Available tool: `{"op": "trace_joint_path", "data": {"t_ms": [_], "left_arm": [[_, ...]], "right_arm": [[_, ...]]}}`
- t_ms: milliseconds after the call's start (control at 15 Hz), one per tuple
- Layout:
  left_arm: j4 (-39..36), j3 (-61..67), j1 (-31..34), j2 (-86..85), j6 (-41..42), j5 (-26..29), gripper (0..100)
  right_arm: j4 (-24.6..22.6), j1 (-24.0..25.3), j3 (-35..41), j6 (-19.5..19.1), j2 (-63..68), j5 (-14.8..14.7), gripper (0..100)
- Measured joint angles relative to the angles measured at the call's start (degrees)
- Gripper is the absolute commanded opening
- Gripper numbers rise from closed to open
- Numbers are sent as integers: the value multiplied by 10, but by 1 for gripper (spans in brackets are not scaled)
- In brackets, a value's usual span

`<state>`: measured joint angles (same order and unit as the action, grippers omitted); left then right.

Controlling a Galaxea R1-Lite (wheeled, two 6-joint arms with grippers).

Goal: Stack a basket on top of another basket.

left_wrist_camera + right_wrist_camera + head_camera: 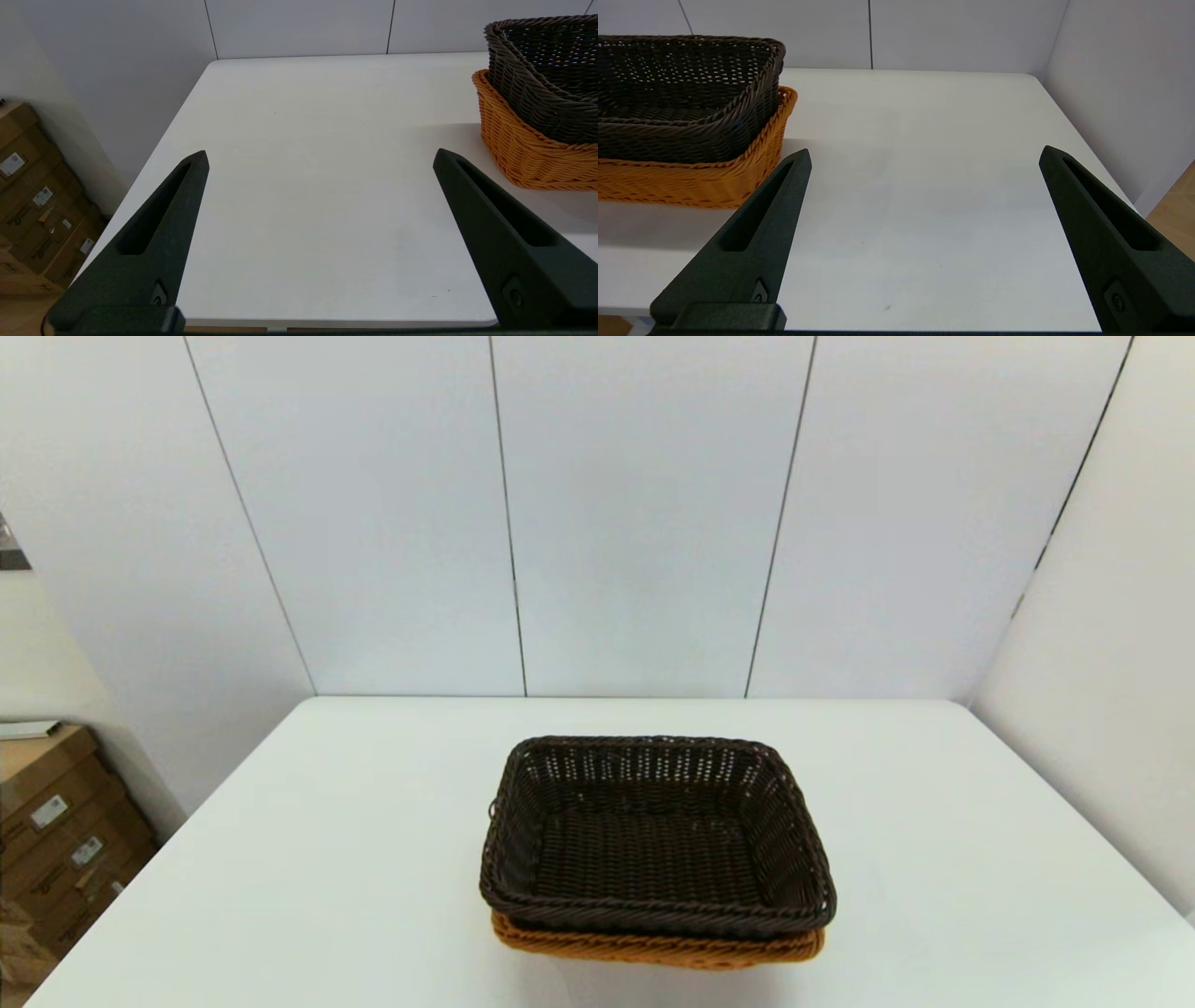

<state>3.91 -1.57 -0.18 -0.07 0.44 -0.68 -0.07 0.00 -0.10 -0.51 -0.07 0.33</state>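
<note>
**White table, two baskets nested**

White table [280, 859]: you have the dark brown basket [653, 831] seated inside the orange-tan basket [653, 950], stacked. Left gripper [320, 156]: jaws wide apart, holding nothing, stack off beside its right finger. Right gripper [924, 154]: jaws wide apart, holding nothing, stack beyond its left finger.

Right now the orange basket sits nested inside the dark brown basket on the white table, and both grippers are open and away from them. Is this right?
Not quite: the order is reversed. The dark brown basket sits nested inside the orange basket, as the head view shows. The rest holds: both stand on the white table, and the left gripper and right gripper are open and away from them.
</note>
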Motion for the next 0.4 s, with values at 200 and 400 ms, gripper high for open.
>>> {"op": "trace_joint_path", "data": {"t_ms": [200, 400], "left_arm": [[0, 0, 0, 0, 0, 0, 100], [0, 0, 0, 0, 0, 0, 100]], "right_arm": [[0, 0, 0, 0, 0, 0, 100], [0, 0, 0, 0, 0, 0, 100]]}}
